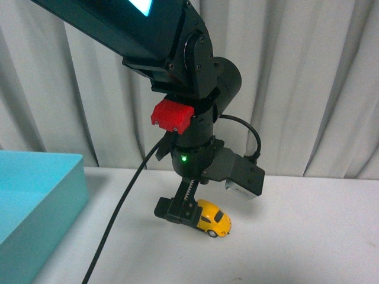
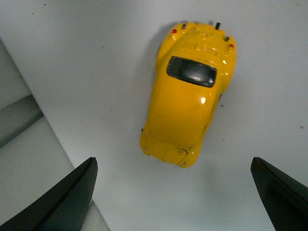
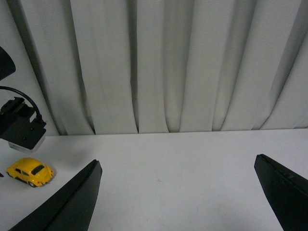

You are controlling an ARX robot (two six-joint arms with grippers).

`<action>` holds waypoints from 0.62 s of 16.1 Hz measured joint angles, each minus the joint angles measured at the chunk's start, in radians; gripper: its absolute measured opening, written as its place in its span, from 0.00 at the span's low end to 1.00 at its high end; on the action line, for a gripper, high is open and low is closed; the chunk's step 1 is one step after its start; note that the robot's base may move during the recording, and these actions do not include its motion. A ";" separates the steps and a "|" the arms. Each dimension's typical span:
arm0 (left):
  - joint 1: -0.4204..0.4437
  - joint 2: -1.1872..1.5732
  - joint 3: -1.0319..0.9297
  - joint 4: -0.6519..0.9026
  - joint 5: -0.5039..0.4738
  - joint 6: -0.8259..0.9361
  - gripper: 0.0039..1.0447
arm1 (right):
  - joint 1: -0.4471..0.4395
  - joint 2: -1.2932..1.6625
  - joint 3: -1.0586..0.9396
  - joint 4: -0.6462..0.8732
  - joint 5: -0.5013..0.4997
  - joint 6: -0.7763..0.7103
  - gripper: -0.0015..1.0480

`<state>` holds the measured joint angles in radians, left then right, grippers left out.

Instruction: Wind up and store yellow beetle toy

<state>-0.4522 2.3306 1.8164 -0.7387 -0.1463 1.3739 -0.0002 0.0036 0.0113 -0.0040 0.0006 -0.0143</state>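
Probably light, rigid and slick-shelled; best to pinch the yellow beetle toy (image 2: pixel 187 96) across its flanks, above the wheels. Sits on the white table (image 1: pixel 308 236) just below the left gripper (image 2: pixel 173 197), spread wide, empty; right gripper (image 3: pixel 175 192) likewise unclenched, well apart

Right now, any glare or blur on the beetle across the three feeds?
Left wrist view: yellow beetle toy sharp, one small glare spot on its roof, jaws dark and soft-edged. Front view: even light, toy partly hidden by the left arm. Right wrist view: toy small, no glare.
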 joint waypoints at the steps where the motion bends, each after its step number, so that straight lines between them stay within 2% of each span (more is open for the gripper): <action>1: -0.003 0.008 0.004 0.010 -0.007 -0.023 0.94 | 0.000 0.000 0.000 0.000 0.000 0.000 0.94; 10: -0.032 0.138 0.103 -0.016 0.007 -0.071 0.93 | 0.000 0.000 0.000 0.000 0.000 0.000 0.94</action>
<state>-0.4847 2.4687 1.9190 -0.7551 -0.1394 1.3029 -0.0002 0.0036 0.0113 -0.0040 0.0002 -0.0143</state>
